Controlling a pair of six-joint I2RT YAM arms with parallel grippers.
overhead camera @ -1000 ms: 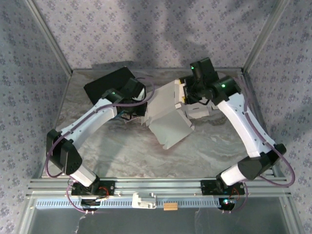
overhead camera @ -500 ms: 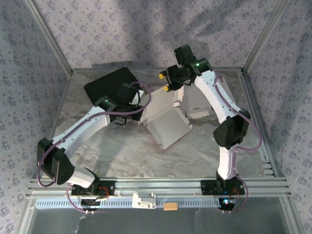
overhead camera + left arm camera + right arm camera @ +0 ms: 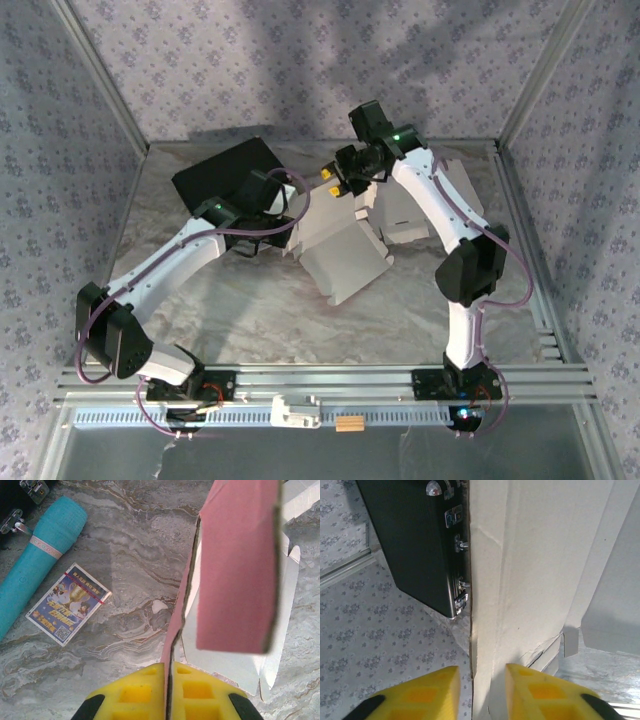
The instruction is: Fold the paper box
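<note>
Currently the paper box (image 3: 345,255) is pinched edge-on by the closed left gripper (image 3: 166,692), while its white panel edge, running up-frame, is straddled by the part-open right gripper (image 3: 482,690).

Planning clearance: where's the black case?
In the top view, the black case lies at the far left of the table, left of the paper box.

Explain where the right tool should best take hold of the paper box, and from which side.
Grip the paper box by the free edge of its white panel, coming edge-on so one finger lies on each flat face. The panel is thin and runs straight between the fingers of the right tool, so a pinch across its faces likely holds best.
</note>
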